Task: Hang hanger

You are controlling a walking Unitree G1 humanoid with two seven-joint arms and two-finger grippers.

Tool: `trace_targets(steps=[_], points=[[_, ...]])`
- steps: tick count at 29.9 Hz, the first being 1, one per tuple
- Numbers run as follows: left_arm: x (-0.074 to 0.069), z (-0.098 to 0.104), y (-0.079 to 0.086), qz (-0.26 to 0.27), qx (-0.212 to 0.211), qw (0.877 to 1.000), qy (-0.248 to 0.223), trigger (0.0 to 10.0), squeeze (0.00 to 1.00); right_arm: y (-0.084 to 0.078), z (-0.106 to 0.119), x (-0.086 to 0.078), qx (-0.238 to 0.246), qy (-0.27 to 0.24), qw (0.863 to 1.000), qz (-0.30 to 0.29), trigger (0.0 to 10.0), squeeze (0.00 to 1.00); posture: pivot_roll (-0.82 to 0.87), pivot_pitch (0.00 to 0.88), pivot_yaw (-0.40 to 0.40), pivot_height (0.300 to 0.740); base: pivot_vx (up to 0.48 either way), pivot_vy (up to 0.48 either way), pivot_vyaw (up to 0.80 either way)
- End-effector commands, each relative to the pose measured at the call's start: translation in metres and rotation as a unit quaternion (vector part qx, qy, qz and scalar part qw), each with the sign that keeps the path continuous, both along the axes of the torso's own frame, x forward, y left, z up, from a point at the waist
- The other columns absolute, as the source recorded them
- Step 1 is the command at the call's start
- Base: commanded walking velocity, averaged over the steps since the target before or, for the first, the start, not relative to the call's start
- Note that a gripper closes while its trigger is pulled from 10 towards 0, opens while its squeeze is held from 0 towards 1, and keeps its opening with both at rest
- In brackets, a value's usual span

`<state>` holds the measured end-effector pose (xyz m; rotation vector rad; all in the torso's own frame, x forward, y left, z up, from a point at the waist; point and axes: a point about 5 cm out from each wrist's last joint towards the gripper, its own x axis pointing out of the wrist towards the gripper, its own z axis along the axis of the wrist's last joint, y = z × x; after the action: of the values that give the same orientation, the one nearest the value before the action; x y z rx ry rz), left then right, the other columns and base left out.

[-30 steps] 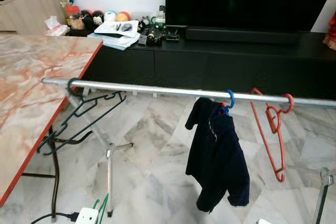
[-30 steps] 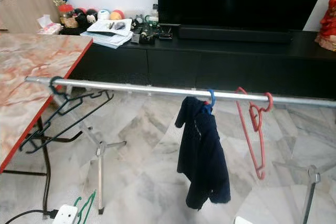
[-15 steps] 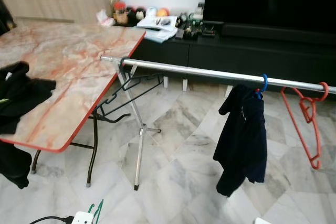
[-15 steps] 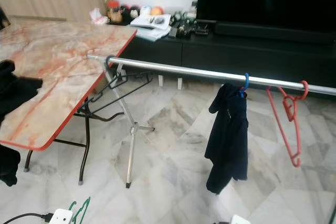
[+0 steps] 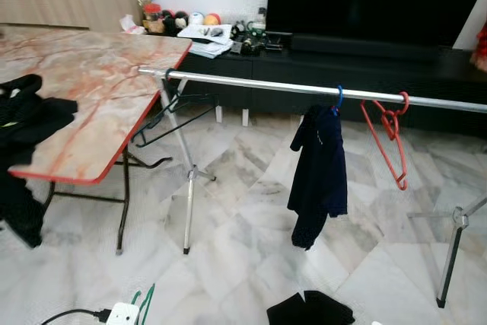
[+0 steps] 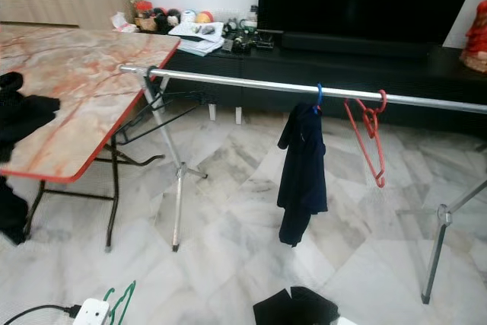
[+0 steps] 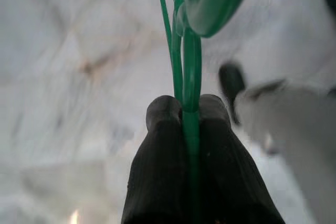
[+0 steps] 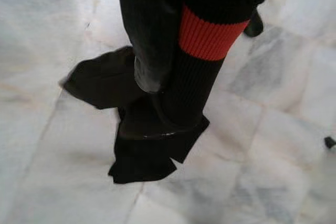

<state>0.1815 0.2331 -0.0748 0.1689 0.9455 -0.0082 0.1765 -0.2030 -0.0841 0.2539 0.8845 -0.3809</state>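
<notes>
a marble-tiled living room, seen from the robot's head: a long black tv cabinet [image 5: 365, 74] runs along the far wall, its top crowded at the left end with papers, small toys and bottles too small to tell apart. a marble-patterned table [image 5: 91, 89] with a red edge stands at the left, a black garment [image 5: 30, 116] draped over its near corner and cut off by the frame edge. a silver clothes rail [image 5: 251, 85] on tripod legs spans the room from the table's corner to the right edge, where its far end is cut off. on the rail hang a black hanger [image 5: 171, 108] at the left end, a dark navy garment [image 5: 319, 173] on a blue hook near the middle, and an empty red hanger [image 5: 386, 138] just beside it. a black cloth [image 5: 308, 310] hangs from the right gripper, above the floor. a white part of the robot's left arm shows at the bottom edge, partly cut off.

the left gripper [image 7: 188, 109] is clamped narrow on the green hanger [image 7: 186, 51], its wire pinched between the two black fingers; the hanger's green tip [image 5: 144, 302] peeks up low beside the white part of the arm, well below the rail. the right gripper [image 8: 157, 85] points down and holds the black cloth, part of it ribbed with a red band; how far the gripper is closed cannot be told.
</notes>
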Motion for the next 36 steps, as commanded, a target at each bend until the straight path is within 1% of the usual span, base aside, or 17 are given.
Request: trace_targets(steps=[1, 14, 16, 19, 21, 22, 23, 24, 26, 27, 31, 32, 33, 35, 36], points=[[0.001, 0.001, 0.001, -0.002, 0.004, 1.000, -0.002, 10.0, 0.00, -0.001, -0.003, -0.006, 0.000, 0.009, 1.000, -0.002, 10.0, 0.00, 0.01, 0.055, 0.014, 0.740, -0.341, 0.000, 0.00], [0.004, 0.002, 0.000, 0.003, 0.005, 1.000, -0.013, 10.0, 0.00, -0.003, -0.001, -0.003, -0.002, 0.004, 1.000, 0.004, 10.0, 0.00, 0.01, 0.045, 0.006, 0.740, -0.344, 0.000, 0.00], [0.005, 0.003, 0.001, 0.002, 0.008, 1.000, -0.016, 10.0, 0.00, -0.003, -0.001, -0.002, -0.002, 0.003, 1.000, 0.004, 10.0, 0.00, 0.01, 0.043, 0.007, 0.740, 0.000, 0.000, 0.00], [0.003, 0.001, -0.004, -0.004, 0.012, 1.000, -0.020, 10.0, 0.00, -0.003, 0.001, 0.001, -0.002, -0.003, 1.000, 0.004, 10.0, 0.00, 0.01, 0.038, 0.009, 0.740, 0.000, 0.000, 0.00], [0.008, 0.004, -0.008, -0.009, 0.009, 0.999, -0.038, 10.0, 0.00, -0.004, 0.003, 0.005, -0.001, -0.013, 1.000, 0.002, 10.0, 0.00, 0.01, 0.033, 0.010, 0.740, 0.000, 0.000, 0.00], [0.008, 0.004, -0.008, -0.009, 0.009, 0.999, -0.038, 10.0, 0.00, -0.004, 0.003, 0.005, -0.001, -0.013, 1.000, 0.002, 10.0, 0.00, 0.01, 0.033, 0.010, 0.740, 0.000, 0.000, 0.00], [0.011, 0.005, -0.009, -0.011, 0.009, 0.999, -0.044, 10.0, 0.00, -0.004, 0.004, 0.007, -0.001, -0.017, 1.000, 0.002, 10.0, 0.00, 0.01, 0.032, 0.010, 0.740, 0.000, 0.000, 0.00], [0.016, 0.008, -0.009, -0.012, 0.008, 0.998, -0.059, 10.0, 0.00, -0.005, 0.007, 0.011, -0.002, -0.026, 1.000, 0.003, 10.0, 0.00, 0.01, 0.029, 0.011, 0.740, 0.000, 0.000, 0.00], [0.021, 0.012, -0.010, -0.013, 0.005, 0.997, -0.072, 10.0, 0.00, -0.005, 0.009, 0.015, -0.003, -0.032, 0.999, 0.002, 10.0, 0.00, 0.01, 0.027, 0.011, 0.740, 0.000, 0.000, 0.00], [0.027, 0.015, -0.012, -0.017, 0.000, 0.996, -0.085, 10.0, 0.00, -0.006, 0.011, 0.018, -0.005, -0.037, 0.999, 0.005, 10.0, 0.00, 0.01, 0.025, 0.010, 0.740, 0.000, 0.000, 0.00], [0.032, 0.018, -0.014, -0.034, 0.001, 0.995, -0.097, 10.0, 0.00, -0.006, 0.015, 0.026, -0.010, -0.051, 0.999, 0.010, 10.0, 0.00, 0.01, 0.021, 0.009, 0.740, 0.000, 0.000, 0.00], [0.037, 0.022, -0.015, -0.039, -0.001, 0.994, -0.107, 10.0, 0.00, -0.007, 0.018, 0.030, -0.010, -0.061, 0.998, 0.012, 10.0, 0.00, 0.01, 0.022, 0.008, 0.740, 0.000, 0.000, 0.00], [0.049, 0.030, -0.019, -0.054, -0.004, 0.990, -0.131, 10.0, 0.00, -0.008, 0.024, 0.040, -0.014, -0.083, 0.996, 0.017, 10.0, 0.00, 0.01, 0.025, 0.005, 0.740, 0.000, 0.000, 0.00], [0.061, 0.039, -0.023, -0.072, -0.006, 0.985, -0.156, 10.0, 0.00, -0.009, 0.032, 0.051, -0.019, -0.104, 0.994, 0.026, 10.0, 0.00, 0.01, 0.028, 0.003, 0.740, 0.000, 0.000, 0.00], [0.072, 0.047, -0.027, -0.088, -0.008, 0.980, -0.178, 10.0, 0.00, -0.010, 0.040, 0.062, -0.027, -0.125, 0.991, 0.036, 10.0, 0.00, 0.01, 0.030, 0.001, 0.740, 0.000, 0.000, 0.00]])
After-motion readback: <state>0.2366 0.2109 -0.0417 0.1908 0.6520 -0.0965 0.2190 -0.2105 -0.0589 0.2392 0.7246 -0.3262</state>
